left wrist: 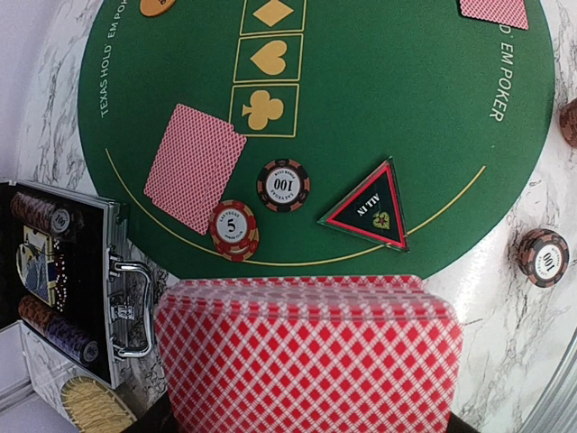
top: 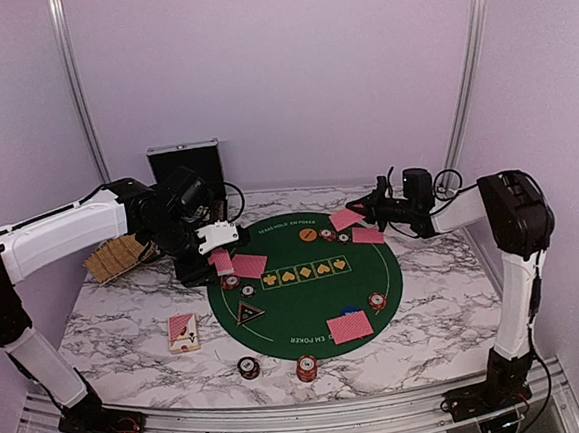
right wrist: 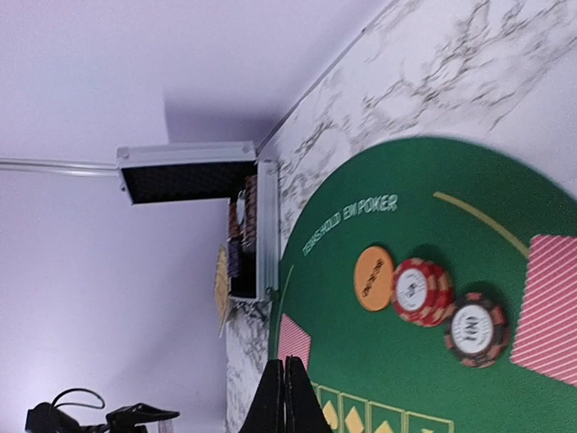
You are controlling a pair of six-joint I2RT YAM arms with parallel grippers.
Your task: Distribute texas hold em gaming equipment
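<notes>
My left gripper [top: 218, 238] hovers over the left edge of the green mat [top: 374, 270], shut on a deck of red-backed cards [left wrist: 306, 356] that hides its fingers. Below it lie two overlapping cards, a dark chip [left wrist: 283, 185], a red-white chip stack [left wrist: 234, 227] and the triangular black button [left wrist: 368, 207]. My right gripper [right wrist: 288, 397] is shut on a red-backed card, above the mat's far side [top: 354, 209]. Near it lie the orange button [right wrist: 373, 278], red chips [right wrist: 421, 291], a dark chip [right wrist: 475, 329] and a card [right wrist: 550, 307].
The open silver case [top: 185, 164] stands at the back left, with chip rows inside [left wrist: 41, 271]. A card box [top: 183, 332] lies on the marble at the front left. Two chip stacks [top: 248, 367] [top: 306, 368] sit off the mat near the front edge. Another card [top: 350, 326] lies on the mat's front right.
</notes>
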